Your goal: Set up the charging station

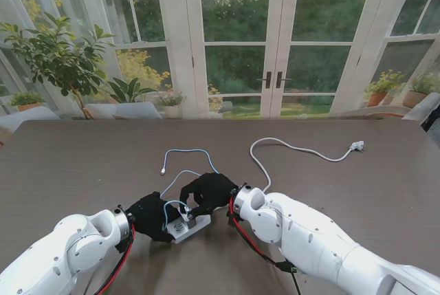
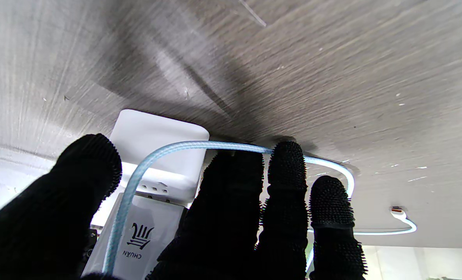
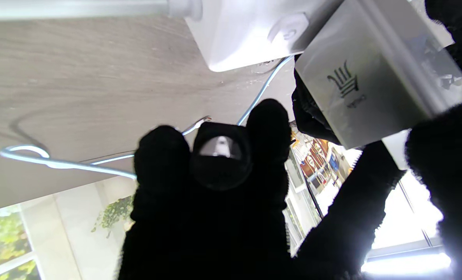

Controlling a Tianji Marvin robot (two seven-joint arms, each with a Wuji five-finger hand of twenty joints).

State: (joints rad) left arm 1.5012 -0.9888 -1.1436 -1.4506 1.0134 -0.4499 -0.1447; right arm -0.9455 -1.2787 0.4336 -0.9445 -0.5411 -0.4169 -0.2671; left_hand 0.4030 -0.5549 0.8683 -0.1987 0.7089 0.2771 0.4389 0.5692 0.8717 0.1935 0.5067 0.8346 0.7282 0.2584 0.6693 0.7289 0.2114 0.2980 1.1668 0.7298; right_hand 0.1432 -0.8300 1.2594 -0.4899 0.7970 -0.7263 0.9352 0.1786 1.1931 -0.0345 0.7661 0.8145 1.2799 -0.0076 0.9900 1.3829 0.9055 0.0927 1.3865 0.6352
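Note:
A white power strip point(image 1: 180, 232) lies near me at the table's middle. My left hand point(image 1: 150, 216) clasps its left end, thumb point(image 2: 71, 186) on one side and fingers point(image 2: 285, 186) on the other. My right hand point(image 1: 206, 192) reaches in from the right, shut on a white charger block point(image 3: 371, 77) with a dark logo. The block stands on the strip's point(image 3: 246, 35) socket face point(image 2: 157, 186). A light blue braided cable point(image 1: 189, 150) runs from the charger point(image 2: 145, 233) over my left fingers. It loops farther out to a free connector point(image 2: 396, 212).
A white cable point(image 1: 295, 148) curves across the table's far right and ends in a small plug point(image 1: 356, 146). The dark wood table point(image 1: 82, 164) stretches to glass doors and potted plants point(image 1: 58, 58) behind it.

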